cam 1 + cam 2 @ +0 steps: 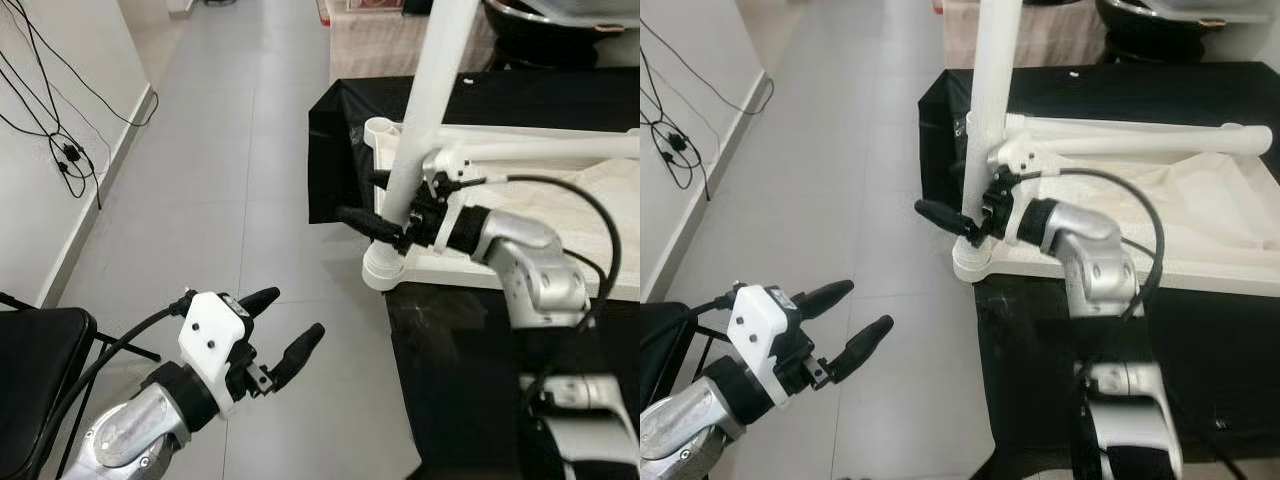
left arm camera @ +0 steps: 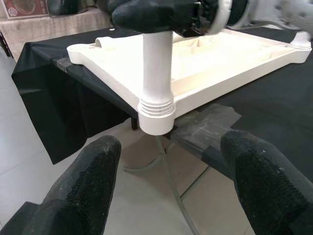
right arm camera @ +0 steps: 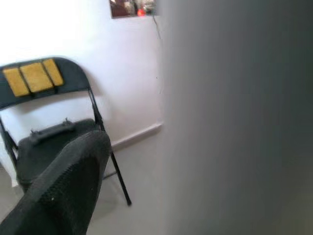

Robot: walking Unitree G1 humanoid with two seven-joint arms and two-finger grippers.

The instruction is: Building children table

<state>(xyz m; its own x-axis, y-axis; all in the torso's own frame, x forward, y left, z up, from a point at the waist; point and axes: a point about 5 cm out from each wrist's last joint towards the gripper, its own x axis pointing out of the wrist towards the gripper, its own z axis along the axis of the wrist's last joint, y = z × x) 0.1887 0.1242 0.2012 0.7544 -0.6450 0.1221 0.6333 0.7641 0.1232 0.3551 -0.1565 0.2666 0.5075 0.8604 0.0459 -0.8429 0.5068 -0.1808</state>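
A white children's table top (image 1: 450,268) lies upside down on a black-covered table (image 1: 470,380). One white table leg (image 1: 425,90) stands upright in the corner socket (image 2: 156,117) nearest me on the left. My right gripper (image 1: 372,205) is open around this leg just above the socket; its wrist view has the leg (image 3: 234,122) as a grey blur beside one finger (image 3: 68,186). A second white leg (image 1: 560,148) lies across the far side of the top. My left gripper (image 1: 290,318) hangs open over the floor, lower left, its fingers (image 2: 83,191) pointing toward the socket.
A black folding chair (image 1: 30,370) stands at the lower left by the white wall. Cables (image 1: 60,150) hang on that wall. Grey tiled floor (image 1: 200,200) stretches to the left of the table. A dark round object (image 1: 550,25) sits beyond the table's far edge.
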